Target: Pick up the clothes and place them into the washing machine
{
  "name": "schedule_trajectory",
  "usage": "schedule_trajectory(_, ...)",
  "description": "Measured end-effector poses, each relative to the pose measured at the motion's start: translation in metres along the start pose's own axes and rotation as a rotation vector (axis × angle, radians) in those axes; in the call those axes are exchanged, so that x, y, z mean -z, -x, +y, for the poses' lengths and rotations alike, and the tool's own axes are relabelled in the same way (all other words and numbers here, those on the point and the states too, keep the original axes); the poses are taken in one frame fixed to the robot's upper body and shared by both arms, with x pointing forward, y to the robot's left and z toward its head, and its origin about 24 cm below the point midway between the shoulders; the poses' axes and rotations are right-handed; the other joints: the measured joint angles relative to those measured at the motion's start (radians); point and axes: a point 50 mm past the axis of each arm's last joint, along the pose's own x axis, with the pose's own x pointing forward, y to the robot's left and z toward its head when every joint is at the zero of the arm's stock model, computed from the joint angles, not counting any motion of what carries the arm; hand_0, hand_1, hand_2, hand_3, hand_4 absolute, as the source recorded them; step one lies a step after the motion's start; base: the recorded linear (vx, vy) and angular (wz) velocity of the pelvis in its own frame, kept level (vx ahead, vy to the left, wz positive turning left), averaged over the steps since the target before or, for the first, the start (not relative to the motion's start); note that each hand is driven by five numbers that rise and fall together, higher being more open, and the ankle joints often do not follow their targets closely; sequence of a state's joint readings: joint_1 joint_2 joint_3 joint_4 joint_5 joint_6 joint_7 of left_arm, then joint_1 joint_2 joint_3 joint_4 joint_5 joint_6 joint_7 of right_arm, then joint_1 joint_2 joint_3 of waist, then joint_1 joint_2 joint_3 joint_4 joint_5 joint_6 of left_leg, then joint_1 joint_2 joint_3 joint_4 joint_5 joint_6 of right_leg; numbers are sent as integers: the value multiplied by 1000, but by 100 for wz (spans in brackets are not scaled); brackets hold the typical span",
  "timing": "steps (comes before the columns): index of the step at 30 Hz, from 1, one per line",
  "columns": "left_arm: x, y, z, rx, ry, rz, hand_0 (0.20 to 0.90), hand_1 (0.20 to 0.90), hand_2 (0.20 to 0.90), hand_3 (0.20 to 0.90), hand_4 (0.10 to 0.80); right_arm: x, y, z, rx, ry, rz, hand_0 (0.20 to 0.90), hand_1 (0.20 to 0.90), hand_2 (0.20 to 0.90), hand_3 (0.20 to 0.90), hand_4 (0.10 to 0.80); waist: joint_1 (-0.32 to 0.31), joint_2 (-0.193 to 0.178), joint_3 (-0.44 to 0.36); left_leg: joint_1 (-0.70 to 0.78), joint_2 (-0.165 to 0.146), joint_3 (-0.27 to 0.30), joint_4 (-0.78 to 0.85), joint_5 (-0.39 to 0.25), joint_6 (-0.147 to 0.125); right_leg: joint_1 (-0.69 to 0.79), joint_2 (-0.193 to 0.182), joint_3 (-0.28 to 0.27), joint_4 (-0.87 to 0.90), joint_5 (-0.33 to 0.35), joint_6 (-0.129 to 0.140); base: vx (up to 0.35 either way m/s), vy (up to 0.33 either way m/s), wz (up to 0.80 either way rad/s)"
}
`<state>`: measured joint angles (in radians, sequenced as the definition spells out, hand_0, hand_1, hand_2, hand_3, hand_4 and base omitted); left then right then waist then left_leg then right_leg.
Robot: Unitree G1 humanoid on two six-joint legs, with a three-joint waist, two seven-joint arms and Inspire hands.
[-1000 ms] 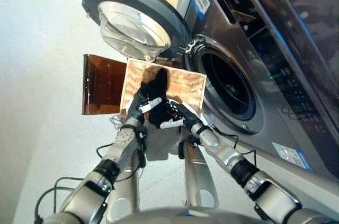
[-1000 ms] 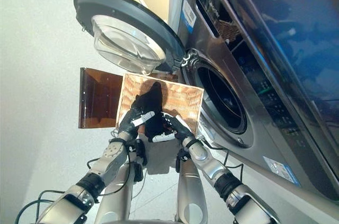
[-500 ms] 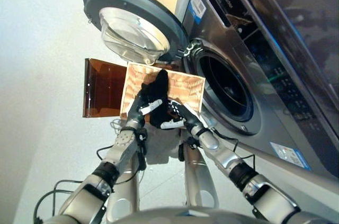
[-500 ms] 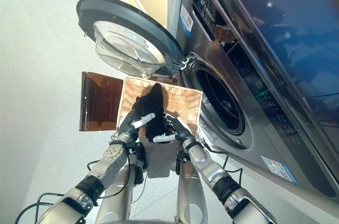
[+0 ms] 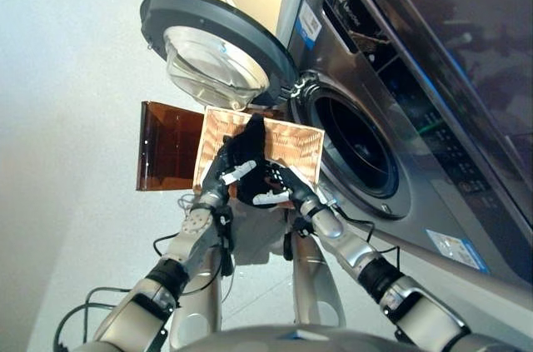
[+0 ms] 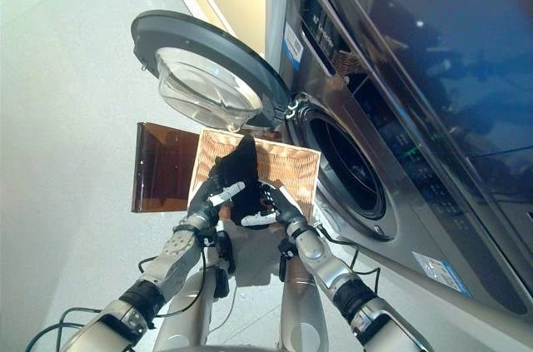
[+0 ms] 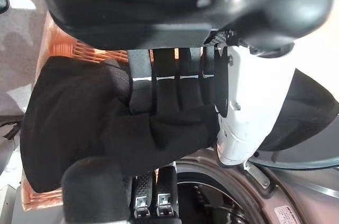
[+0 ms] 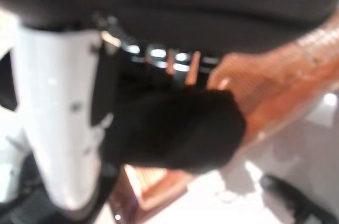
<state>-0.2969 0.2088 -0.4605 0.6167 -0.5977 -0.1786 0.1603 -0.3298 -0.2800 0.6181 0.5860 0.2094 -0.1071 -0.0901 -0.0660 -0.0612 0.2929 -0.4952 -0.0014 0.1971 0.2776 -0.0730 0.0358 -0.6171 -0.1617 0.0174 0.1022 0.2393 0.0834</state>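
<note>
Matt black cloth [image 5: 248, 152] — woven wicker basket [image 5: 293, 141] — glossy metal washer [image 5: 400, 144]

A black cloth garment [image 5: 248, 151] lies over an orange-brown woven basket [image 5: 296, 142], beside a silver-grey washing machine [image 5: 391, 152] at frame right

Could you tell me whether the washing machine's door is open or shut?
Open: the round grey glass-centred door is swung away, baring the dark drum opening.

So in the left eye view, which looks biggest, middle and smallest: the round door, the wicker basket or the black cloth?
1. Round door, largest.
2. Wicker basket.
3. Black cloth, smallest, held over the basket.
</note>
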Motion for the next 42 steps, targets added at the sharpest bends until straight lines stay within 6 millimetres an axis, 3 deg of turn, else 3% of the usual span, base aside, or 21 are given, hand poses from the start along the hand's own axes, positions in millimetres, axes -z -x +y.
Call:
schedule_trajectory(8, 21, 12, 2, 6, 5, 64, 200, 200, 200, 200, 300, 18, 6, 8, -23, -79, 66, 900, 900, 900, 900, 800, 4, 16, -37, 127, -1, -15, -70, 11, -7, 120, 0, -21, -30, -34, 3, 97, -14, 8)
schedule_trajectory(14, 38, 23, 3, 17, 13, 126, 200, 200, 200, 200, 300, 33, 15, 15, -52, -91, 120, 900, 900, 900, 900, 800, 13, 33, -71, 236, -10, -39, -181, 55, -10, 212, -2, -54, -79, -29, 1, 64, -9, 4)
schedule_trajectory(31, 44, 26, 5, 21, 18, 147, 200, 200, 200, 200, 300, 36, 17, 23, -127, -75, 138, 900, 900, 900, 900, 800, 27, 38, -124, 274, -12, -40, -227, 65, -9, 242, 0, -59, -109, -27, 5, 4, -1, 1)
schedule_trajectory(32, 44, 26, 5, 21, 17, 147, 200, 200, 200, 200, 300, 36, 17, 23, -130, -74, 138, 730, 730, 730, 730, 678, 27, 38, -124, 274, -12, -40, -227, 65, -9, 242, 0, -59, -109, -28, 5, 0, 0, 0)
schedule_trajectory(33, 44, 27, 5, 20, 17, 148, 200, 200, 200, 200, 300, 36, 17, 24, -135, -73, 139, 367, 367, 367, 367, 420, 27, 38, -125, 272, -12, -40, -227, 65, -9, 241, 0, -59, -109, -28, 5, 0, 0, 0)
schedule_trajectory(34, 45, 28, 6, 19, 17, 152, 200, 200, 200, 200, 300, 36, 18, 25, -145, -73, 141, 200, 200, 200, 200, 300, 27, 37, -138, 258, -13, -40, -226, 65, -9, 226, -1, -59, -109, -30, 8, 0, 0, 0)
schedule_trajectory(42, 52, 33, 8, 24, 20, 176, 200, 200, 200, 200, 300, 45, 20, 11, -118, -48, 188, 200, 200, 200, 200, 300, 26, 37, -144, 248, -13, -40, -227, 66, -9, 220, 0, -59, -108, -21, 9, 0, 0, 0)
